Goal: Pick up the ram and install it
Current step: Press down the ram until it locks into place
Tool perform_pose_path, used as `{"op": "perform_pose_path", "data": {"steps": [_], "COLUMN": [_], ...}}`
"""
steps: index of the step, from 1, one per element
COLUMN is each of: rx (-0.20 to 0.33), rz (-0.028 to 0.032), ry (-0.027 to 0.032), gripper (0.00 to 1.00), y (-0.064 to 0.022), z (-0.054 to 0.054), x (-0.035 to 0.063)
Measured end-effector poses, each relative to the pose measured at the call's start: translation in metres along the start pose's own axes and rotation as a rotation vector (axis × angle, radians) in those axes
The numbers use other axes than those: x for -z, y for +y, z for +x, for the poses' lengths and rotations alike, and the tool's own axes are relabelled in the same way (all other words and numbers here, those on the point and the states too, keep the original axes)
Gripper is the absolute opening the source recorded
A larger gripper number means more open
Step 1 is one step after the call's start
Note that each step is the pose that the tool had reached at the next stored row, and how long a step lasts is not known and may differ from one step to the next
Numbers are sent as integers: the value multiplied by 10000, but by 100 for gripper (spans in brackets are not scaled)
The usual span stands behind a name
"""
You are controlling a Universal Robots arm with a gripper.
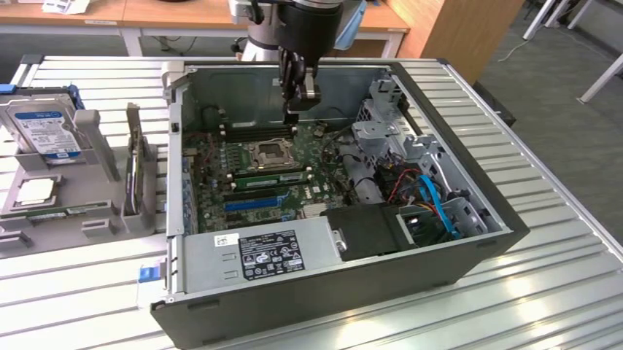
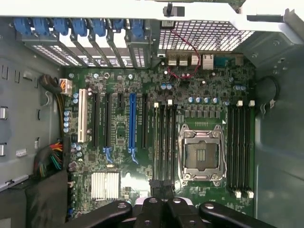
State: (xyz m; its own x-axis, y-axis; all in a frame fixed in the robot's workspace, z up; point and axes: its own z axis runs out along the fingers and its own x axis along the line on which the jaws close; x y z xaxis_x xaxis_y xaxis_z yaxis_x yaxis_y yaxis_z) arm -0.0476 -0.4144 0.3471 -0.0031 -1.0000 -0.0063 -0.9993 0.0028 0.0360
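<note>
The ram [image 1: 273, 175] is a thin green stick. It lies in a long slot in the middle of the computer case [image 1: 467, 251], just beside the silver chip socket [image 1: 270, 154]. The pincer [image 1: 295, 117] hangs well apart from it, near the far wall of the case. Its fingertips are pressed together with nothing between them.

The wrist view looks straight down on the board and shows a blue slot [image 2: 132, 123]. The exterior view shows a grey tray [image 1: 58, 211] beside the case. The arm points straight down.
</note>
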Motion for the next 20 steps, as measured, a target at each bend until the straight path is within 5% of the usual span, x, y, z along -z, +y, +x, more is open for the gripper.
{"op": "perform_pose_path", "data": {"steps": [14,20], "rx": [-21,-471], "rz": [0,3], "ry": [-1,-17], "gripper": [10,10], "y": [0,1], "z": [0,-1], "x": [0,-1]}}
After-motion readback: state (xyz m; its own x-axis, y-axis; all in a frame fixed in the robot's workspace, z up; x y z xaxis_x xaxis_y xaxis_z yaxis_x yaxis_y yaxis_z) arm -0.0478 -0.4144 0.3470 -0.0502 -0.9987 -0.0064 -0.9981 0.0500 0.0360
